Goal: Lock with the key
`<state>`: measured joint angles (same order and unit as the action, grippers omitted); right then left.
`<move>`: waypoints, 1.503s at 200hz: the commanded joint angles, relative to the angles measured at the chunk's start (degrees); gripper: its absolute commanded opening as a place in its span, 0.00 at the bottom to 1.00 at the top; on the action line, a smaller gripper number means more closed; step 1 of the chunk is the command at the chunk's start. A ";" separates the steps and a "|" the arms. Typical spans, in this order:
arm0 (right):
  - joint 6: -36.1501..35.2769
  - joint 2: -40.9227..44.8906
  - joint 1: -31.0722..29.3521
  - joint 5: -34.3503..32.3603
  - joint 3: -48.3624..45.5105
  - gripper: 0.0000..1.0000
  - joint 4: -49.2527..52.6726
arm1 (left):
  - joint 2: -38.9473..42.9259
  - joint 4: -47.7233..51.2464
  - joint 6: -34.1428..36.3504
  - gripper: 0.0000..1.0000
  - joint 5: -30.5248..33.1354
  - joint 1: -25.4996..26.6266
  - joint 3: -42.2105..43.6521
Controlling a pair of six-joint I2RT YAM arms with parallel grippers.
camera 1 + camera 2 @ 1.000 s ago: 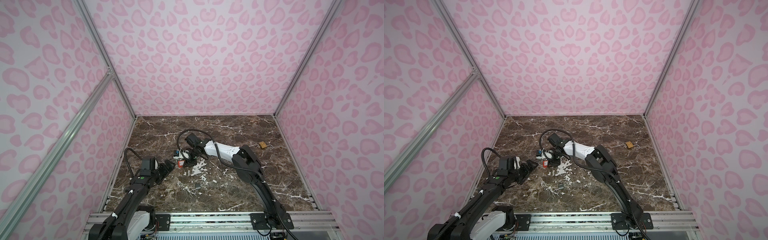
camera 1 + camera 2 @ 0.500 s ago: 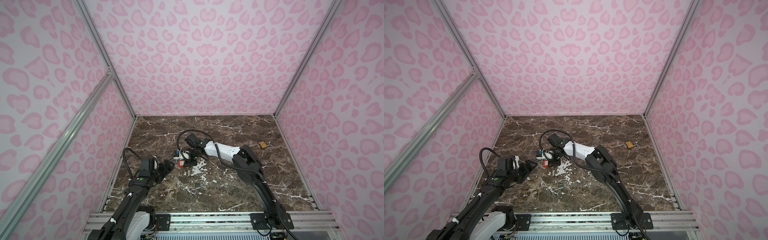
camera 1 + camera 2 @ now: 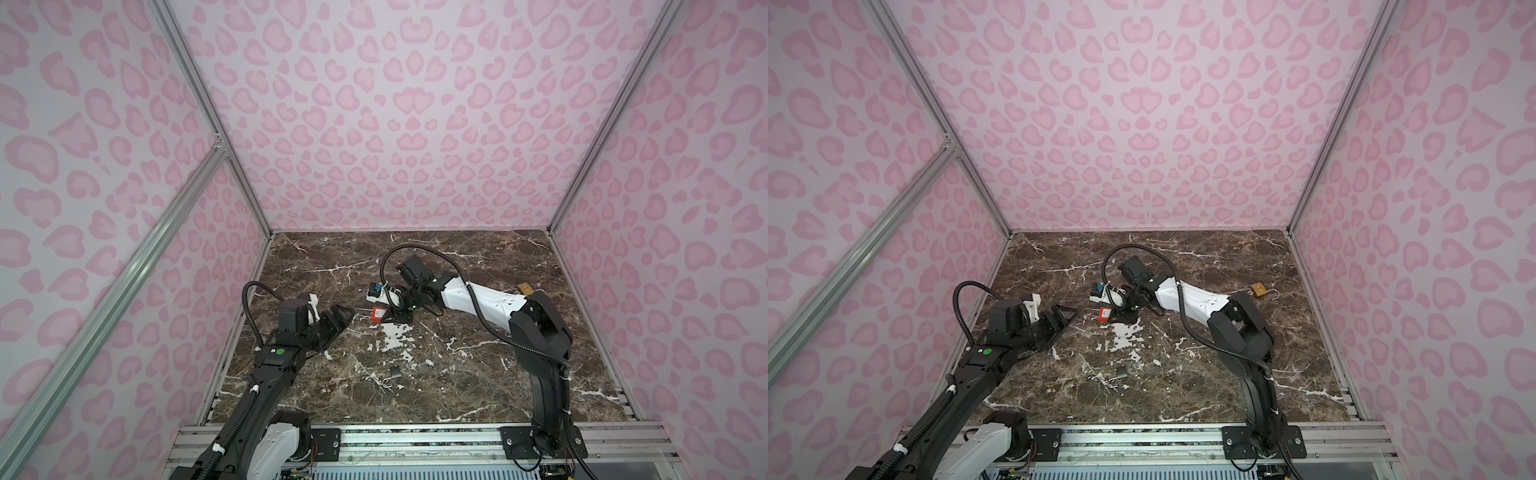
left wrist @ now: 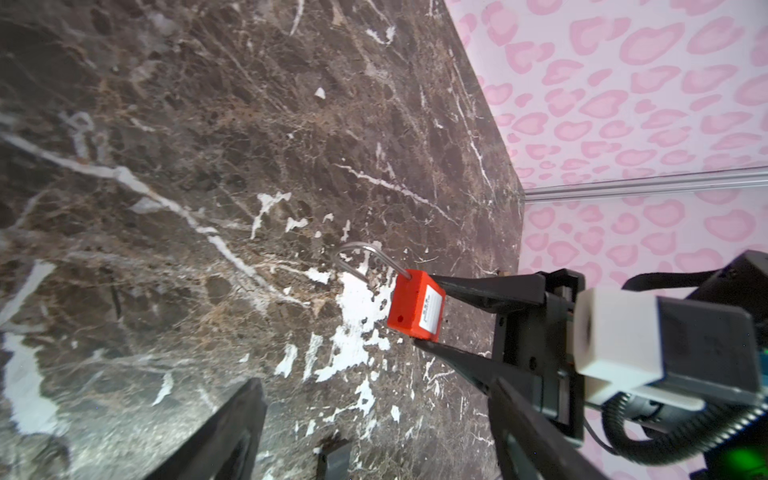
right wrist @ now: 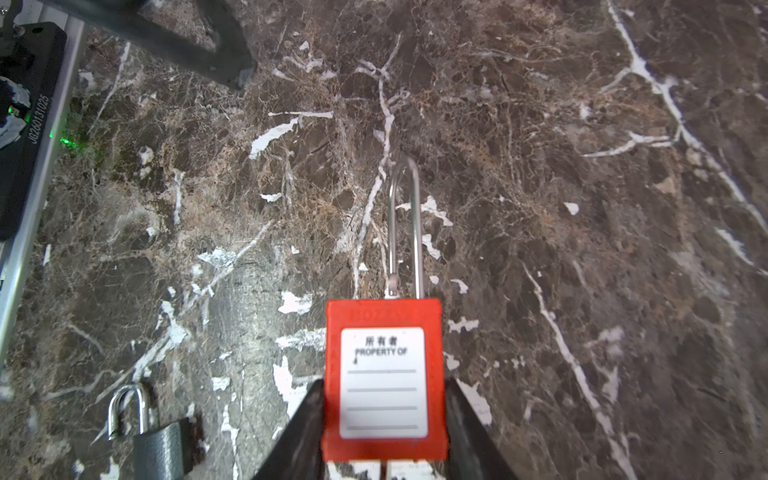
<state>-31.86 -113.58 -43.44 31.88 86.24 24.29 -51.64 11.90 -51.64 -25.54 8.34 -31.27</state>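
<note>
- Right claw [image 5: 384, 384] is clamped on the red padlock [image 5: 384, 332] — its two black fingers [image 5: 301, 432] squeeze the sides of the body, down near the bottom end.
- In both top views the red padlock [image 3: 377, 314] sits a bit left of the table's middle, with the right arm stretched across to reach it.
- It's lifted clear of the marble table [image 3: 457, 374], not touching it.
- The lock's long silver shackle [image 5: 405, 224] points straight away from the claw. I can't tell whether it's clicked in.
- There's a white sticker [image 5: 383, 399] on the lock's face that reads "PROPERTY OF", turned toward the right wrist camera.
- The bottom of the lock is tucked between the fingers, so I can't say whether a key is in it.
- Left claw [image 3: 343, 318] has its fingers apart with nothing between them. It hovers just left of the red padlock, tips aimed at it, not touching.
- A grey padlock [image 3: 395, 372] lies flat on the table nearer the front edge, well apart from both claws.
- A brass padlock [image 3: 1259, 289] lies over on the right side — just behind the right arm's elbow.
</note>
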 commanded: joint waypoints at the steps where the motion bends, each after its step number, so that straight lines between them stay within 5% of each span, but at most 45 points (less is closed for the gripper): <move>1: 1.92 2.76 -0.04 -0.59 -3.81 0.40 -2.60 | -0.43 -4.74 -2.35 0.85 0.08 2.38 -1.21; 150: 9.47 15.80 1.08 1.81 -8.62 0.40 -7.75 | -5.15 -16.05 -6.72 0.81 -3.61 9.23 -7.10; 300: 13.09 15.01 0.81 6.75 -5.14 0.41 -9.75 | -7.16 -21.23 -8.52 0.40 -5.00 11.78 -6.27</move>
<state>-19.09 -97.93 -42.39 37.19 80.58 15.75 -58.59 -5.34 -59.55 -29.63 19.99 -37.98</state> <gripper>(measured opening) 0.415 0.424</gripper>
